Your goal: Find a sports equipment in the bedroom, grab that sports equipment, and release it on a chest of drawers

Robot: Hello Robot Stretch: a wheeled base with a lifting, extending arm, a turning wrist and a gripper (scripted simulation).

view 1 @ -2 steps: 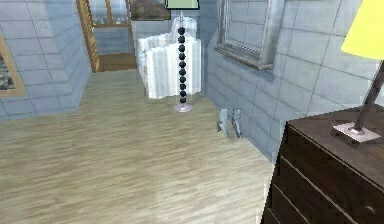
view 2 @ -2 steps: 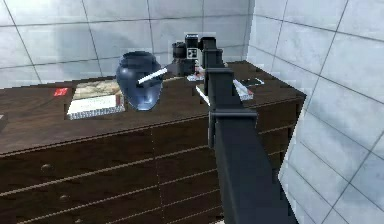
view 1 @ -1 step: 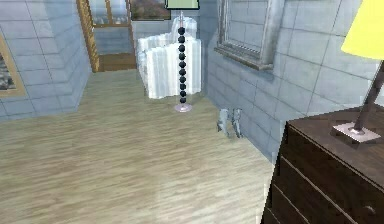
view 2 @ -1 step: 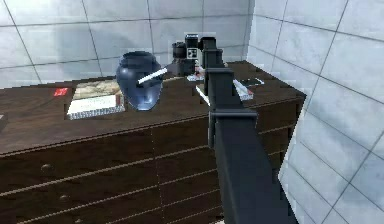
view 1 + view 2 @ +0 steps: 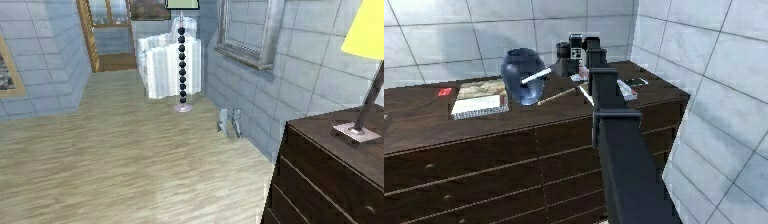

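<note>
The dark wooden chest of drawers (image 5: 494,160) runs across the arm side view, and its corner also stands at the forward view's lower right (image 5: 325,175). The arm's dark bar (image 5: 624,150) rises over its top to two white marked squares. Left of them is the gripper (image 5: 544,85), with thin pale fingers (image 5: 536,76) lying across a dark blue rounded thing (image 5: 522,75) on the chest's top. I cannot tell whether the gripper holds anything. Nothing here has a shape I can name as sports equipment.
On the chest lie a book (image 5: 481,99), a small red item (image 5: 446,91) and a flat dark device (image 5: 636,82). A yellow-shaded lamp (image 5: 362,45) stands on the chest's corner. Ahead are wooden floor, a beaded floor lamp (image 5: 181,60), a white radiator-like thing (image 5: 160,65) and a small grey object (image 5: 232,120).
</note>
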